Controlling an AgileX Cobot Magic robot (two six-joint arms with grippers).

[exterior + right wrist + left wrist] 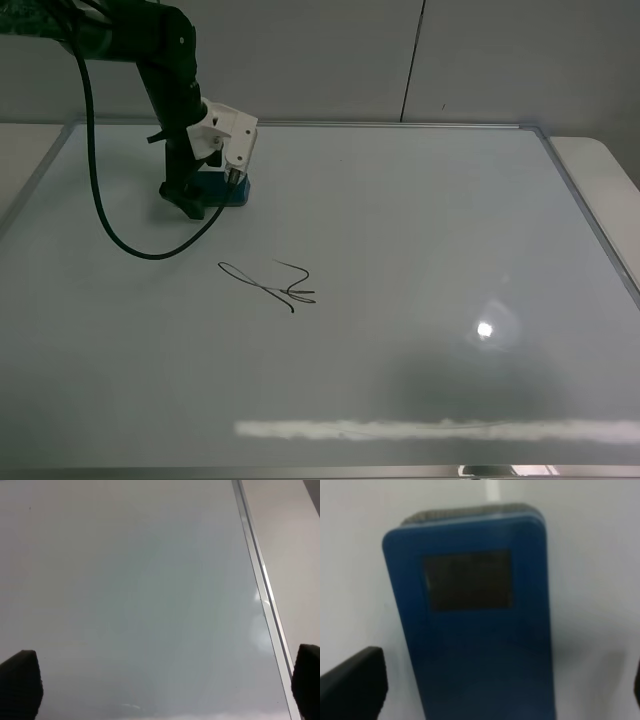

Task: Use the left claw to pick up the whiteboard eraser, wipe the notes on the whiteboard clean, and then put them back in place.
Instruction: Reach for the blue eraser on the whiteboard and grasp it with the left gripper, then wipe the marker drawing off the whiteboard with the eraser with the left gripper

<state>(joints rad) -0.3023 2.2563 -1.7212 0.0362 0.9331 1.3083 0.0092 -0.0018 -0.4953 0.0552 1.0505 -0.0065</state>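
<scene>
The left claw (pixel 208 198), in the upper left of the high view, hangs with jaws spread clear of the whiteboard eraser (pixel 238 193), which lies flat between them on the whiteboard (pixel 450 250), up-left of the notes (pixel 272 285).

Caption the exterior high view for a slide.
The left claw brackets the whiteboard eraser on the whiteboard, the notes not yet wiped.

Left arm (pixel 165 60), black, jointed, with white wrist module (pixel 222 135) and thick black cable (pixel 100 205): angled steeply downward; black left gripper (pixel 200 200) lowered, jaws spread wide. Black right gripper (pixel 164 685): only the fingertips (pixel 20 685) show, set far apart.
</scene>
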